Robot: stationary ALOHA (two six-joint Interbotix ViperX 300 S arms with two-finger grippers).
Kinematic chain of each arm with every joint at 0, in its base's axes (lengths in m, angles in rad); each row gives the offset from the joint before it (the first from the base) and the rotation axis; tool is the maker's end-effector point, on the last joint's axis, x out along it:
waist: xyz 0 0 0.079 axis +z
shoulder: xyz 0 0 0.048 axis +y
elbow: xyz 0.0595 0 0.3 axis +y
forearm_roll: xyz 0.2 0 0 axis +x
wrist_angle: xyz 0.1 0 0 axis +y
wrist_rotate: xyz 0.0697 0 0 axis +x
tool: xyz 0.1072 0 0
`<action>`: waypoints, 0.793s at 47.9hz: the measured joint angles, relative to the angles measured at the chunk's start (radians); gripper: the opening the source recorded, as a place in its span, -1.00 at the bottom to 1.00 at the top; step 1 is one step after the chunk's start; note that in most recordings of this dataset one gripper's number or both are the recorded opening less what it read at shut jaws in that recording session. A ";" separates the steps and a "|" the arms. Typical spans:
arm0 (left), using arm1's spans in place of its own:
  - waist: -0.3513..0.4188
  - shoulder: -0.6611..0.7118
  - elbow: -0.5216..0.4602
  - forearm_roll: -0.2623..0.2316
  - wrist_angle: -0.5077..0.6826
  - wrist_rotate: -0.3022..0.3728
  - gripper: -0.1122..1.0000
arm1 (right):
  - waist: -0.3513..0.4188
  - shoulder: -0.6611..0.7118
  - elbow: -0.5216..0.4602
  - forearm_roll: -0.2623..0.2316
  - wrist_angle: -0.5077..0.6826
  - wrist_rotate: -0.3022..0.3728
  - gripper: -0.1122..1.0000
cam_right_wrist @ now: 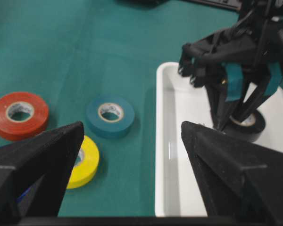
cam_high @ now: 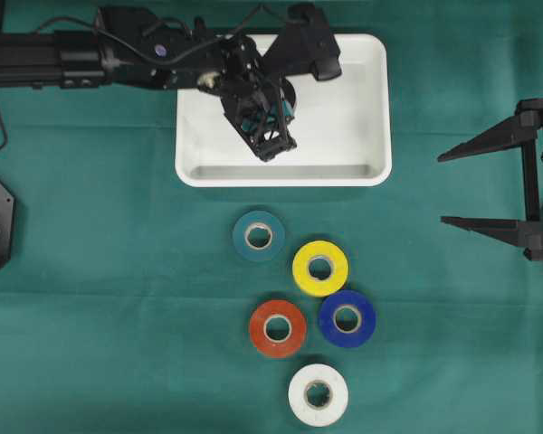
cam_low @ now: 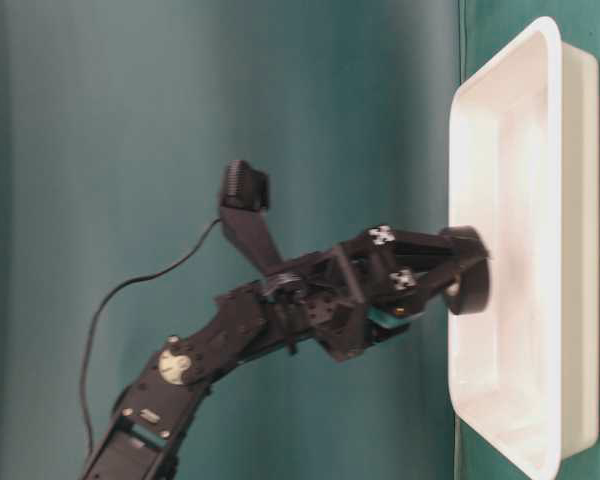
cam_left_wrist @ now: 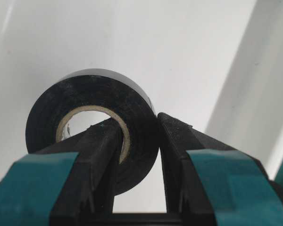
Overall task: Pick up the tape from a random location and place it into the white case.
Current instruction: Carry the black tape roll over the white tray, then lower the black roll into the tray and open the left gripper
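A black tape roll point(cam_left_wrist: 52, 108) is pinched through its wall by my left gripper point(cam_left_wrist: 137, 123), one finger inside the cardboard core and the other outside. The gripper point(cam_high: 270, 145) hangs over the middle of the white case point(cam_high: 281, 179), pointing down into it. From table level the tape point(cam_low: 470, 275) sits at about the height of the case's rim point(cam_low: 500, 90). I cannot tell whether it touches the floor. My right gripper point(cam_high: 443, 189) stands open at the right edge of the table, with nothing between its fingers. In the right wrist view the tape point(cam_right_wrist: 254, 123) shows under the left fingers.
Several more tape rolls lie on the green cloth in front of the case: teal point(cam_high: 259, 236), yellow point(cam_high: 320, 268), red point(cam_high: 278, 328), blue point(cam_high: 347, 318) and white point(cam_high: 318, 394). The left arm stretches in from the top left.
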 measured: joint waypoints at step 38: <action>-0.002 0.041 0.002 0.000 -0.026 0.006 -0.16 | -0.003 0.005 0.000 -0.003 -0.002 0.000 0.85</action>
